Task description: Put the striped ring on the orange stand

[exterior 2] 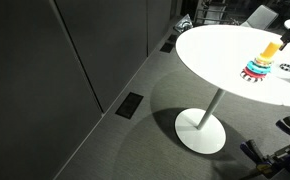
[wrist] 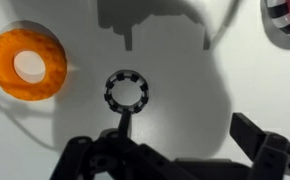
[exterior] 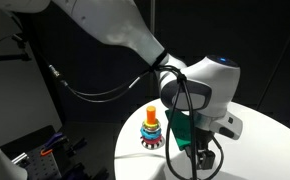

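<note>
The striped ring (exterior: pixel 150 141) lies at the bottom of a small stack of rings on the white round table (exterior: pixel 255 140), with a teal ring above it. It also shows in an exterior view (exterior 2: pixel 256 72) and at the top right edge of the wrist view (wrist: pixel 285 18). The orange stand (exterior: pixel 152 111) stands upright on top of the stack. From above there also shows an orange round with a pale centre (wrist: pixel 27 65), apart from the striped ring. My gripper (wrist: pixel 170 142) is open and empty above the bare table between them, and it hangs beside the stack (exterior: pixel 200 150).
A small black ring-shaped part (wrist: pixel 126 92) lies on the table under the gripper, also seen in an exterior view (exterior 2: pixel 287 67). The table stands on one pedestal foot (exterior 2: pixel 200 130) on grey carpet. Dark walls surround it. A cable (exterior: pixel 95 90) hangs from the arm.
</note>
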`<state>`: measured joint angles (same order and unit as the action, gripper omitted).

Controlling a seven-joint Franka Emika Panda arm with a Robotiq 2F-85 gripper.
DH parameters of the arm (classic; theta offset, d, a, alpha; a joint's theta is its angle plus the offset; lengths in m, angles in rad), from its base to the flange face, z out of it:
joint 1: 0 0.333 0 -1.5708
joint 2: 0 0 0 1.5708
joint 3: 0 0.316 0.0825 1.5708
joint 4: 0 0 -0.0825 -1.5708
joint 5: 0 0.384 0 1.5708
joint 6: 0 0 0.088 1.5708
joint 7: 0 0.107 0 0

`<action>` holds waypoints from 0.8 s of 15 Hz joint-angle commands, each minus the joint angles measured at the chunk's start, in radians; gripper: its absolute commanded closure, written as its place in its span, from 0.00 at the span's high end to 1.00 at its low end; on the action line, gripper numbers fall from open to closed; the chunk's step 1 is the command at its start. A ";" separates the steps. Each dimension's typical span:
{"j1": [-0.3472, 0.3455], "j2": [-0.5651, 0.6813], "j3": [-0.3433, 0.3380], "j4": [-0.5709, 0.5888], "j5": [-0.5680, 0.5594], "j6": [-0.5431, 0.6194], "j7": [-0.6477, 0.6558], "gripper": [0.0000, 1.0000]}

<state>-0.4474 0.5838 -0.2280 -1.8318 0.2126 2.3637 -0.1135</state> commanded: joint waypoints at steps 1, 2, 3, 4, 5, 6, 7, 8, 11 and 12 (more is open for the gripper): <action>-0.015 0.054 -0.004 0.027 0.003 0.074 0.020 1.00; -0.021 0.068 -0.003 0.030 0.005 0.093 0.019 1.00; -0.028 0.084 -0.003 0.036 0.006 0.106 0.019 1.00; -0.036 0.102 -0.001 0.044 0.008 0.115 0.019 1.00; -0.043 0.120 0.000 0.053 0.007 0.117 0.020 1.00; -0.050 0.135 0.002 0.062 0.007 0.116 0.020 1.00; -0.057 0.149 0.004 0.072 0.008 0.114 0.020 1.00; -0.062 0.165 0.003 0.086 0.007 0.110 0.024 1.00; -0.072 0.200 0.003 0.119 0.005 0.104 0.031 1.00; -0.075 0.209 0.004 0.128 0.005 0.104 0.031 1.00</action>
<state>-0.5009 0.7536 -0.2357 -1.7659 0.2126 2.4838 -0.1011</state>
